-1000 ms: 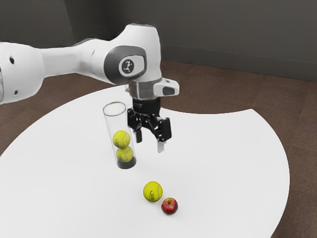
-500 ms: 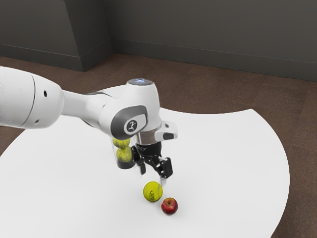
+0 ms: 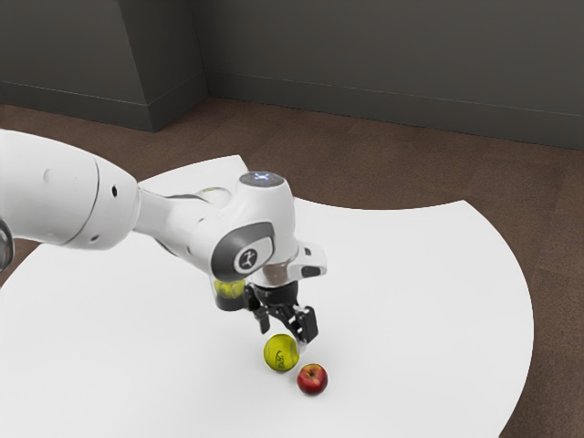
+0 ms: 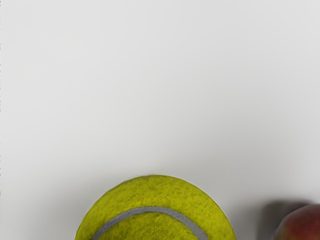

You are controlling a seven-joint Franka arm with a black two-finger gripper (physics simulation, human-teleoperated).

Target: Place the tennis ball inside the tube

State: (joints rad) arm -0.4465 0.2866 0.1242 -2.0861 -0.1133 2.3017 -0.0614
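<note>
1. A white arm reaches in from the exterior view's left, over the white table.
2. Its black gripper hangs low, fingers apart, right at the loose tennis ball.
3. A red apple sits nearer, just right of it.
4. Farther left, there's the clear tube, half behind the arm, yellow showing inside.

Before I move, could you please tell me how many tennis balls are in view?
2: one tennis ball on the table beside the apple, one ball low in the tube, whose middle the arm covers, so more may be hidden.
</note>
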